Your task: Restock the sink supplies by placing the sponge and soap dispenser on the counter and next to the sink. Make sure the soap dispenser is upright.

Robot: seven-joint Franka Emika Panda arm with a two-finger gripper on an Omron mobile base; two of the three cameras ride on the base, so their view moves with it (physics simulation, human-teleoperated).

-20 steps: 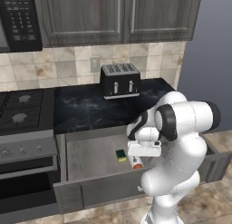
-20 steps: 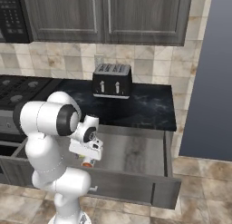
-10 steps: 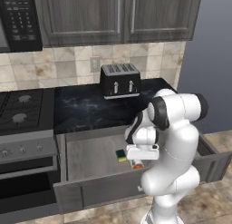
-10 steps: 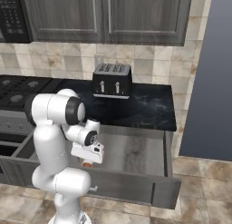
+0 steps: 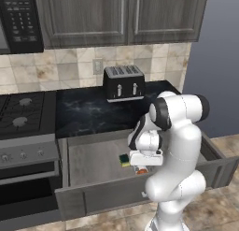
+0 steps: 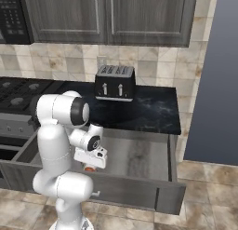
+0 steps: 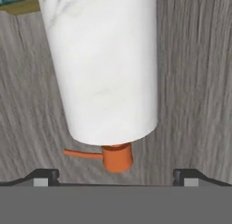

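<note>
Since a second ago we lower the gripper (image 7: 115,175), open, over the soap dispenser (image 7: 106,69) lying in the drawer (image 5: 93,155) (sponge (image 5: 124,159) beside it); nothing restocked yet.

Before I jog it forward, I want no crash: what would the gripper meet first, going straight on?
Probably the white cylindrical soap dispenser with its orange pump, lying in the grey wooden drawer between the open gripper fingertips; depth is unclear.

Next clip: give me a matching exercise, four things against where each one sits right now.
Things:
1. sponge
2. soap dispenser
3. toaster
4. gripper

Places:
A. on the counter, by the wall
B. lying in the drawer, pump toward the hand
C. over the dispenser, fingers apart
D. on the drawer floor, beside the arm

Pairs: 1-D, 2-B, 3-A, 4-C
</note>
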